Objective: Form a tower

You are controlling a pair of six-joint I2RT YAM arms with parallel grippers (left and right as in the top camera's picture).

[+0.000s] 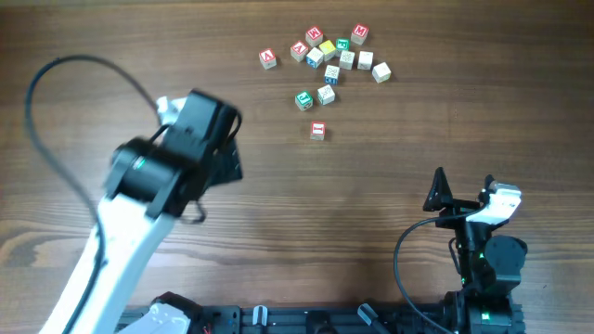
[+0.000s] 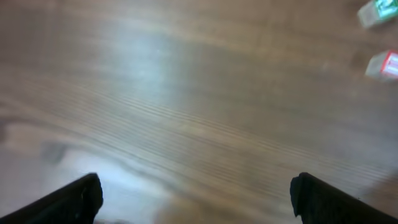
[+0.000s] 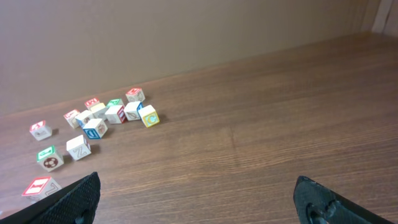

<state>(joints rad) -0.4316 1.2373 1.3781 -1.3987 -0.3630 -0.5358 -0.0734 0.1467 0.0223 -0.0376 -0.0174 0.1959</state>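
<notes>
No tower is in view; the pale letter cubes [image 1: 329, 56] lie loose in a cluster at the far middle of the table, also seen at the left in the right wrist view [image 3: 115, 112]. A red-marked cube [image 1: 317, 131] lies alone nearest me, with a green-marked cube [image 1: 303, 99] just beyond it. My left gripper [image 1: 227, 158] hangs open over bare wood left of the cubes. In its blurred wrist view the left gripper [image 2: 196, 190] holds nothing, and the green-marked cube [image 2: 376, 12] and red-marked cube [image 2: 384, 64] show at the top right. My right gripper [image 1: 462, 190] [image 3: 198, 186] is open and empty at the near right.
The wooden table [image 1: 418, 121] runs wide around the cubes. A black cable [image 1: 56, 102] loops behind the left arm. The arm bases stand along the near edge [image 1: 306, 320]. A plain wall [image 3: 186, 37] rises behind the table.
</notes>
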